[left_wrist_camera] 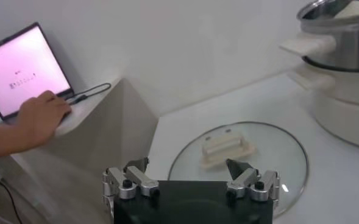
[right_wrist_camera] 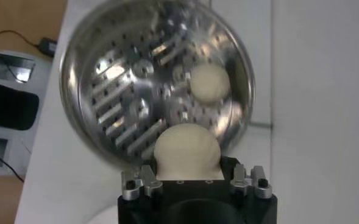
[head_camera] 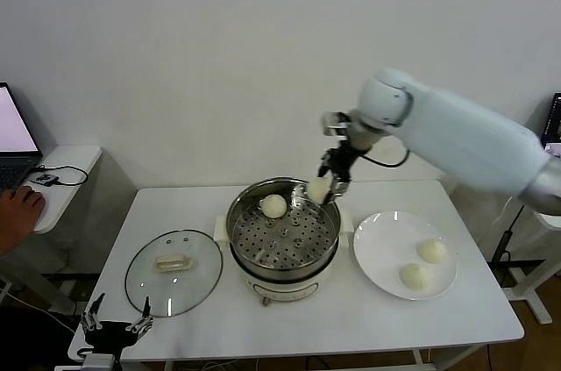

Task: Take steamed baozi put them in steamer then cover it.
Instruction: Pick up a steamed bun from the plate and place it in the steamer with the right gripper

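Broadly, a smooth white rectangular table (head_camera: 289,327) carries everything. At its middle stands the steamer (head_camera: 283,239), a round polished stainless-steel pot on a cream-white base, with a perforated steel tray inside. On the robot's right of it lies a flat, round white plate (head_camera: 386,253); on its left lies the cover (head_camera: 173,271), a round clear-glass lid with a metal rim and a cream oblong handle, flat on the table.

The right gripper (head_camera: 326,187) hangs over the steamer's far right rim, its fingers grasping one steamed baozi (head_camera: 318,189), a smooth, matte, cream-white dough ball held above the tray. A second bun (head_camera: 273,205) rests on the perforated tray near the far wall. Two more buns (head_camera: 432,251) sit on the plate, just beside each other.

The left gripper (head_camera: 115,323) waits low at the table's near left edge, near the lid, its dark pointed fingers spread apart and holding nothing.
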